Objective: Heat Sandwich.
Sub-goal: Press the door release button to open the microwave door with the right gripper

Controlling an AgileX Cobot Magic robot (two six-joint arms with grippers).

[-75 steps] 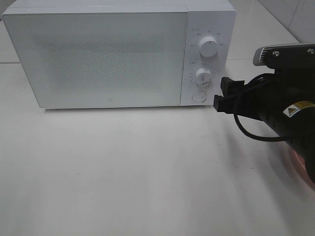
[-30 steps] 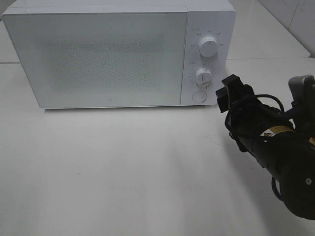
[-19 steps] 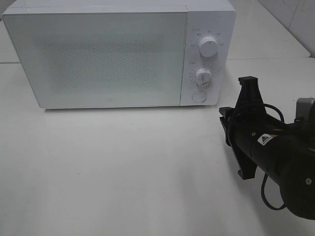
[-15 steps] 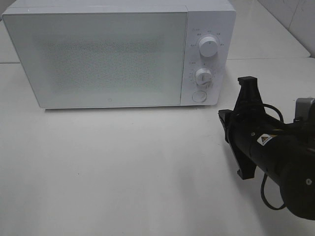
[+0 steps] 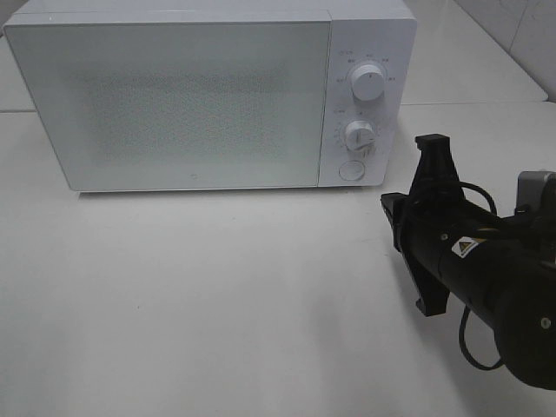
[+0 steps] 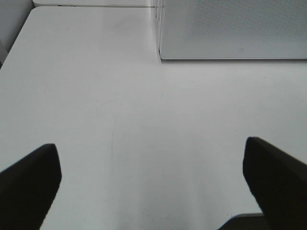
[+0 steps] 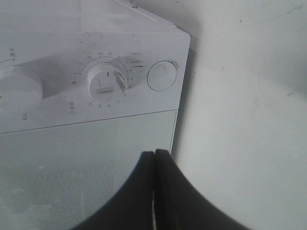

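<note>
The sandwich is out of view in every frame. The white microwave (image 5: 208, 95) stands at the back of the table with its door (image 5: 174, 104) closed. My right gripper (image 5: 389, 208) hovers just in front of and to the right of the control panel, a little short of the round button (image 5: 351, 170). In the right wrist view its fingertips (image 7: 154, 153) are pressed together with nothing between them, and they point at the microwave (image 7: 96, 134) below the round button (image 7: 161, 75). My left gripper (image 6: 152, 179) stands wide open over bare table, well short of the microwave (image 6: 230, 28).
Two dials, an upper one (image 5: 368, 83) and a lower one (image 5: 358, 135), sit on the panel above the button. The white table (image 5: 217, 295) spreads out in front of the microwave. A cable loops off the right arm (image 5: 486, 278).
My right gripper has rolled about its axis, drawn back and down from the control panel, and closed its fingers on nothing. The microwave door stays closed. The left arm shows no change.
</note>
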